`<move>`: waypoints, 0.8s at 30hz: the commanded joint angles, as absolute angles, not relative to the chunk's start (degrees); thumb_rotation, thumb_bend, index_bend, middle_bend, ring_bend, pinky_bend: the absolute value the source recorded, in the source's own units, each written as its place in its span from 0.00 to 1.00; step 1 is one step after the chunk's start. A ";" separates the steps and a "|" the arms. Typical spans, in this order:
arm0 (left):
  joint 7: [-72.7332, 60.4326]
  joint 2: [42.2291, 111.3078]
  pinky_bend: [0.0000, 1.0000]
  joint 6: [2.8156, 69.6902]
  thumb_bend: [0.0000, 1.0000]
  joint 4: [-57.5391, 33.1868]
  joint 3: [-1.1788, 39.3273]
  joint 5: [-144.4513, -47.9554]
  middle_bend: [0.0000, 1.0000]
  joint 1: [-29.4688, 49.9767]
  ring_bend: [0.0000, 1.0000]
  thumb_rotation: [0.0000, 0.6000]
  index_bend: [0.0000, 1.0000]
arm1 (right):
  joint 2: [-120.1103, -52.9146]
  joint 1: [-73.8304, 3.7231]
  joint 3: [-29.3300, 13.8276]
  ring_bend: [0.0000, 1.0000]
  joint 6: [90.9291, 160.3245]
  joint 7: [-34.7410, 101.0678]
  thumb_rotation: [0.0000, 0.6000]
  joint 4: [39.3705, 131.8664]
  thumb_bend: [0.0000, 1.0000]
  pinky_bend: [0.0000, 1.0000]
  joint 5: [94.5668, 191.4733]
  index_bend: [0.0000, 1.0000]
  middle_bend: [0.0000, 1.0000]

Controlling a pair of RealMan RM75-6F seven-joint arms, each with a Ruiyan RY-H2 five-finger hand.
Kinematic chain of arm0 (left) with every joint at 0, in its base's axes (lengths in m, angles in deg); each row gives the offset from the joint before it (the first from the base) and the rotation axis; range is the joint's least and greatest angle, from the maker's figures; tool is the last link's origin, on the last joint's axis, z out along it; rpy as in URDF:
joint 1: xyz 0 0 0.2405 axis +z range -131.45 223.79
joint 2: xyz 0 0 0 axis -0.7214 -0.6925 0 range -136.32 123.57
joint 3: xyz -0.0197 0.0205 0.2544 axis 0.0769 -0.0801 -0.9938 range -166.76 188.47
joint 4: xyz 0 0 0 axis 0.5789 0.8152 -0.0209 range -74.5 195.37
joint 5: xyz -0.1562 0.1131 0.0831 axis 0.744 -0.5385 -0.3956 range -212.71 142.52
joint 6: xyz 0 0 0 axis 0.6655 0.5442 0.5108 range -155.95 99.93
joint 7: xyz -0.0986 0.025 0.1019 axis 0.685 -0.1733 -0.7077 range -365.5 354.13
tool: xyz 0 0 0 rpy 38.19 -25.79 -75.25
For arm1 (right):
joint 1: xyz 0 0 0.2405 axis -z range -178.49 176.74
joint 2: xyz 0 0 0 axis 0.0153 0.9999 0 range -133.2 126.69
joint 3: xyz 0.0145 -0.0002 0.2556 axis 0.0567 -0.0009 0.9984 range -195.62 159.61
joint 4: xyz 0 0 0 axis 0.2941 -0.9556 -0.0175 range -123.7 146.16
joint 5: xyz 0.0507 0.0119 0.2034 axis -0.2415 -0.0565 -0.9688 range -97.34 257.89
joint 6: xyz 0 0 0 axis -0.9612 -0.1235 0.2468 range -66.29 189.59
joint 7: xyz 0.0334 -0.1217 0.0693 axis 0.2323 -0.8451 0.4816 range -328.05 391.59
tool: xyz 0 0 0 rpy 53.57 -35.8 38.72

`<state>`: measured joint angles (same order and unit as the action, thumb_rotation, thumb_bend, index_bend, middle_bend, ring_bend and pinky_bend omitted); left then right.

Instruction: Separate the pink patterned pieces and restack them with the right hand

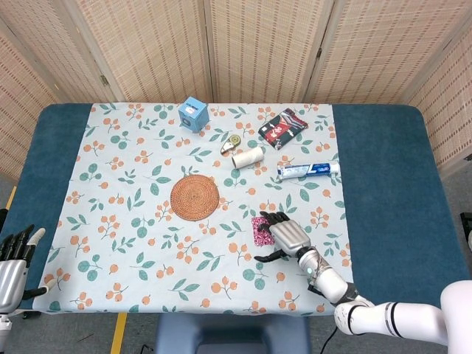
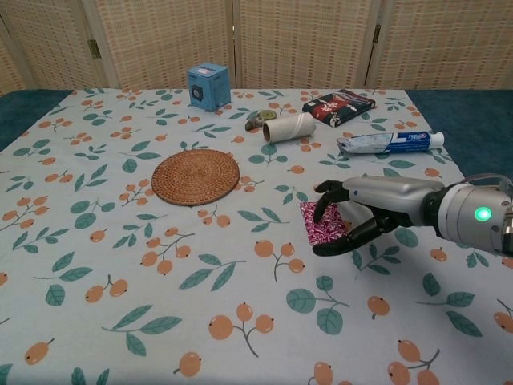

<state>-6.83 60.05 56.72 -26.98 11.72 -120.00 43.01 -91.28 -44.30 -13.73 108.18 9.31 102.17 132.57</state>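
Observation:
The pink patterned pieces (image 2: 321, 222) lie as one flat stack on the floral cloth, right of centre; in the head view the pink stack (image 1: 259, 228) shows partly under the fingers. My right hand (image 2: 357, 212) is down over the stack's right half with fingers spread and curved down, the thumb below the stack's near edge. I cannot see a grip on the stack. In the head view the right hand (image 1: 284, 234) covers the stack's right side. My left hand (image 1: 15, 259) hangs off the table's near left corner, fingers apart and empty.
A round woven coaster (image 2: 195, 176) lies left of the stack. Further back are a blue box (image 2: 208, 85), a paper roll (image 2: 289, 127), a small tape measure (image 2: 259, 118), a dark red packet (image 2: 339, 106) and a toothpaste tube (image 2: 389, 142).

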 commanded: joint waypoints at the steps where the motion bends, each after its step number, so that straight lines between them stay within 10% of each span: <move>1: -6.76 60.02 0.00 56.70 0.17 -27.01 11.68 -120.06 0.00 43.03 0.08 1.00 0.10 | -91.30 -44.42 -14.02 0.00 108.18 9.13 0.40 102.03 0.21 0.00 132.43 0.24 0.00; 24: -7.86 60.30 0.00 55.89 0.17 -27.32 11.75 -119.51 0.00 42.87 0.08 1.00 0.10 | -84.84 -39.88 -17.80 0.00 111.79 11.11 0.39 102.78 0.21 0.00 132.24 0.24 0.00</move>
<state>-7.86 60.30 55.89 -27.32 11.76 -119.51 42.87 -85.16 -40.16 -17.57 111.67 10.93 102.83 132.29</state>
